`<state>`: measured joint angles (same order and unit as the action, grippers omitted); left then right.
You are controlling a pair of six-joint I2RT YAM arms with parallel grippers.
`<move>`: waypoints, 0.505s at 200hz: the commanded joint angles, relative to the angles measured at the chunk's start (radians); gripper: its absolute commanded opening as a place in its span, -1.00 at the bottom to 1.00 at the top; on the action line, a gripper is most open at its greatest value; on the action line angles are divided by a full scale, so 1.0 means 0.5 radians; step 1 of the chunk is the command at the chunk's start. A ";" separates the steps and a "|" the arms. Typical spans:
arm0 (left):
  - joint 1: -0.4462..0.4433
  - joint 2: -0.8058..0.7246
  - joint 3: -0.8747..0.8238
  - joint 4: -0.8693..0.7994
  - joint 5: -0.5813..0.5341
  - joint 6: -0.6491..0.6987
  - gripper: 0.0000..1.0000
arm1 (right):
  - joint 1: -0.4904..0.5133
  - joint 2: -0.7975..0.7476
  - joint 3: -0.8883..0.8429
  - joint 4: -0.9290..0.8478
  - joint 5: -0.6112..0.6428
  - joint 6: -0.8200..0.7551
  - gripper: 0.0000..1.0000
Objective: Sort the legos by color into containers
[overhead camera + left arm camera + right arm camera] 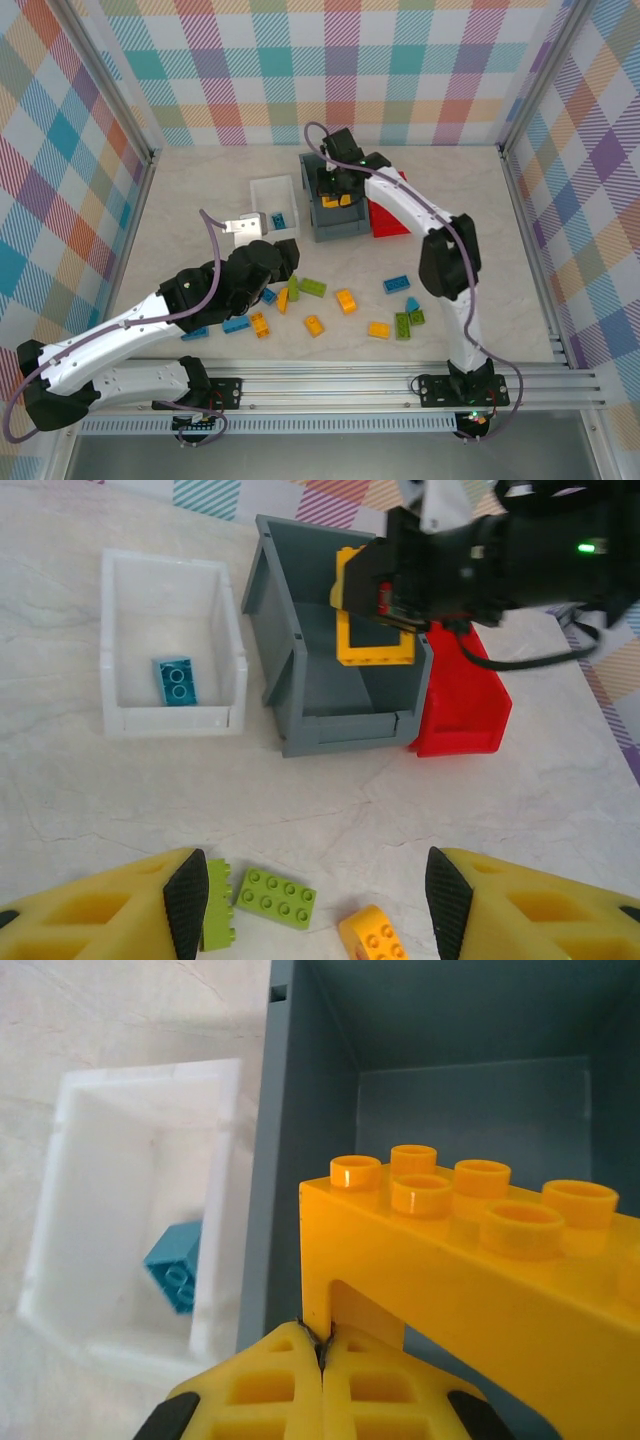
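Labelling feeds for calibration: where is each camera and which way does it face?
Top external: high behind the robot, looking down on the table; left arm, right arm show.
Left wrist: on the left arm, high over loose legos, facing white tray, grey bin, red bin; left pincer shows, open.
Right wrist: above the grey bin, looking into it; right pincer shows, shut on the yellow frame.
Shared: both wrist views show the white tray's blue brick.
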<state>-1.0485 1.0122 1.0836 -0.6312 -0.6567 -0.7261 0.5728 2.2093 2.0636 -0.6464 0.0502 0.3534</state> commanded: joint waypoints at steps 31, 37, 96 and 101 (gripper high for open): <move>0.023 -0.035 0.054 -0.054 -0.025 -0.023 0.22 | -0.090 0.369 0.435 -0.219 -0.138 -0.004 -0.91; 0.023 -0.036 0.055 -0.054 -0.023 -0.021 0.22 | -0.090 0.400 0.466 -0.235 -0.159 -0.008 -0.88; 0.023 0.005 0.066 -0.043 -0.021 -0.012 0.22 | -0.090 0.457 0.542 -0.359 -0.176 0.032 -0.44; 0.023 0.011 0.072 -0.048 -0.017 -0.013 0.22 | -0.090 0.445 0.540 -0.363 -0.167 0.032 -0.40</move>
<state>-1.0447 1.0126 1.0836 -0.6376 -0.6559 -0.7261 0.5190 2.4477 2.2951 -0.7876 -0.0204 0.3641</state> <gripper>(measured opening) 0.610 0.251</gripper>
